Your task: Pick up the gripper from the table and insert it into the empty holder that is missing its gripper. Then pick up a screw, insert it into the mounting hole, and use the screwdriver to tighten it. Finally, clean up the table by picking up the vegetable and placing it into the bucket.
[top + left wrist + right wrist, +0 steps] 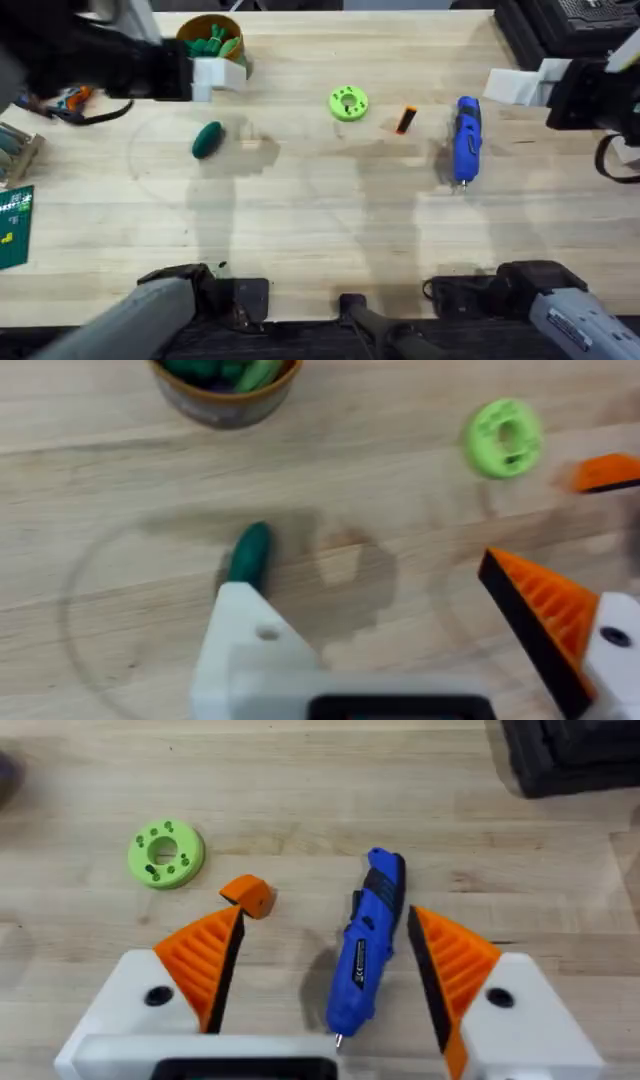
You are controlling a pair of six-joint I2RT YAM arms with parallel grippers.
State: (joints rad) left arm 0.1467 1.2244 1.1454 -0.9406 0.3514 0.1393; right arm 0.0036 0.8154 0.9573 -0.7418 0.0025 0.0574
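Non-task items on the table [320, 220] — light wood, with faint darker stains and a thin curved cable shadow left of centre.

Lime-green disc [348, 103]: round, central hole, smaller holes around its face, lying flat near mid-table toward the far edge. Same disc in left wrist view [503, 437] and right wrist view [166, 853].

Scissors [68, 100]: orange handles, far left, partly hidden.

Green board [14, 226] at the left edge, white markings, cut off by the frame.

Black equipment [565, 25] — far right corner, details unclear.
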